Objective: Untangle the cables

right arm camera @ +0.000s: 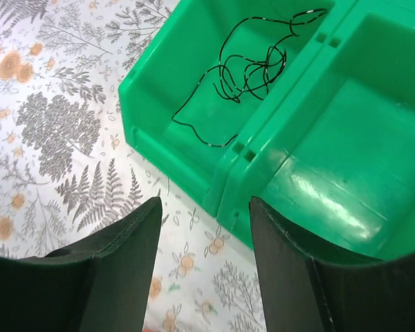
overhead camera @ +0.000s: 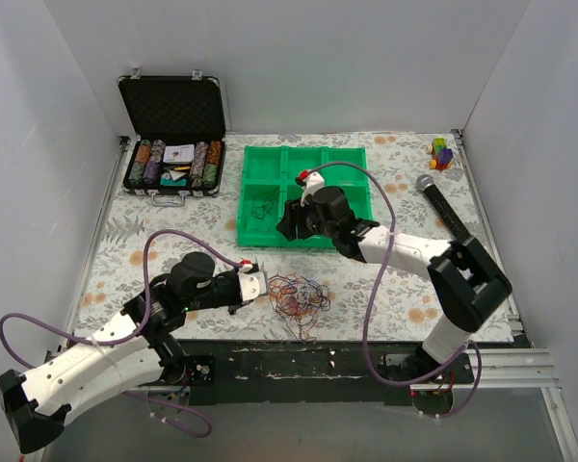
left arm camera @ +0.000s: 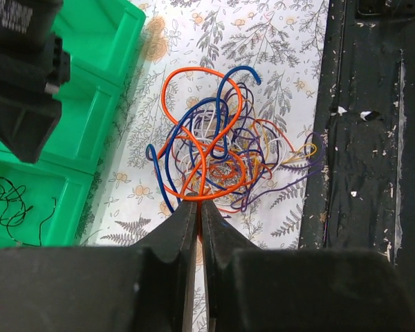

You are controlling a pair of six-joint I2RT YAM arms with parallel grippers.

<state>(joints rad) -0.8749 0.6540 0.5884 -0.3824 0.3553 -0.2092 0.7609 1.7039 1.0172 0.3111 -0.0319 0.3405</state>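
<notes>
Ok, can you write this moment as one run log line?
left tool: shut at edge of cables | right tool: open above green tray edge | black wire: in tray

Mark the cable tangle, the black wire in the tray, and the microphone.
cable tangle [left arm camera: 218, 158], left wrist view, middle of the knot
black wire [right arm camera: 252, 72], right wrist view, its coiled part
microphone [overhead camera: 444, 204], top external view, its handle

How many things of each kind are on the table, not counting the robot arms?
Case: 1
Green tray: 1
Microphone: 1
Block toy: 1
Cable tangle: 1
Black cable, loose in the tray: 1
Total: 6
</notes>
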